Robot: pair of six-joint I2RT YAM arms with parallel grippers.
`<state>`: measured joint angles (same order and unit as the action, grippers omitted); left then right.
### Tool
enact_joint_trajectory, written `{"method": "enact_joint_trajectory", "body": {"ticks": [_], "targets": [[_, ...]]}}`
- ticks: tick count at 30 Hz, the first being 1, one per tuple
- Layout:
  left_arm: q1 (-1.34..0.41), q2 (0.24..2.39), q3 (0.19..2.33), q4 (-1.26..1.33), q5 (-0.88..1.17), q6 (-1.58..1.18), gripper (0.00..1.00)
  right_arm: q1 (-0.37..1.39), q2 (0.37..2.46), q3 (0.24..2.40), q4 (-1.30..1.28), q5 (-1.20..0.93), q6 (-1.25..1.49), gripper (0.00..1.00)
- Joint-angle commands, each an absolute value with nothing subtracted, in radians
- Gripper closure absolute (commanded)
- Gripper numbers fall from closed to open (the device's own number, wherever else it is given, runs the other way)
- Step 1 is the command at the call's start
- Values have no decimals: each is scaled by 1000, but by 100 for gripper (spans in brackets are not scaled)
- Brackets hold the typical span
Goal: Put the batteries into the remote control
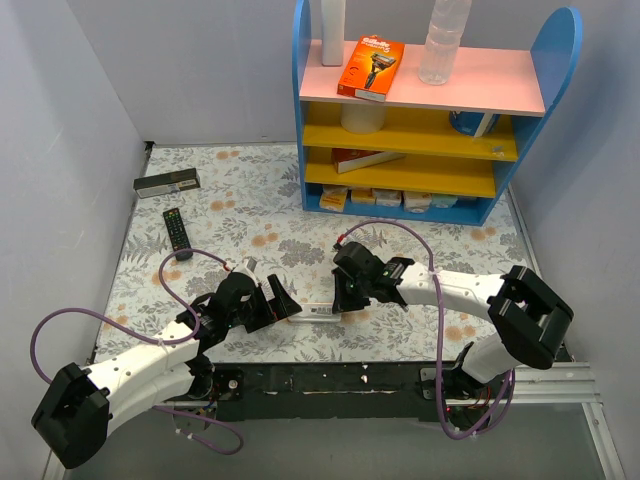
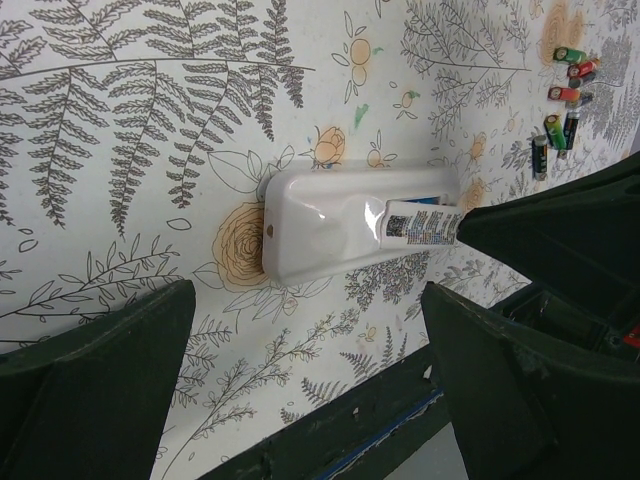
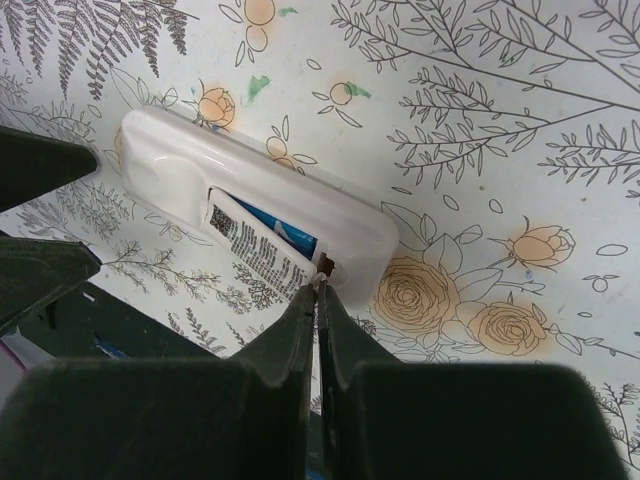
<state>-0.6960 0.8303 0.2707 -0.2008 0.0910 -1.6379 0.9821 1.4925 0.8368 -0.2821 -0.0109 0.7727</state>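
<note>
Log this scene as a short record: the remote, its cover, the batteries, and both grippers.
remote control: white, back up on the floral cloth
back cover: labelled, sitting askew, blue showing beneath it
batteries: loose cluster on the cloth, apart from the remote
left gripper: open, facing the remote's long side
right gripper: shut, tips at the cover's end

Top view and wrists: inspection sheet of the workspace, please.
Surface: floral-print table, flat.
Job's things: white remote lies back up, labelled cover askew over its bay, something blue inside; loose batteries clustered apart on the cloth.
Clutter: black remote, dark flat box, far left.
Grippers: left gripper jaws open, short of the remote; right gripper jaws shut, tips at the cover's end.
Cables: purple cables loop over the table.
Surroundings: blue shelf unit behind, stocked; grey walls.
</note>
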Motion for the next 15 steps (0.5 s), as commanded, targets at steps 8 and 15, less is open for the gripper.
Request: {"method": "enact_joint_trajectory", "body": {"ticks": [8,15], "targets": [[-698,854,305,-160,136,-1609,2,986,1522,891,-238,-46,739,98],[-698,891,307,-117,184,-1589,2,986,1537,899,-224,-60,716,99]]}}
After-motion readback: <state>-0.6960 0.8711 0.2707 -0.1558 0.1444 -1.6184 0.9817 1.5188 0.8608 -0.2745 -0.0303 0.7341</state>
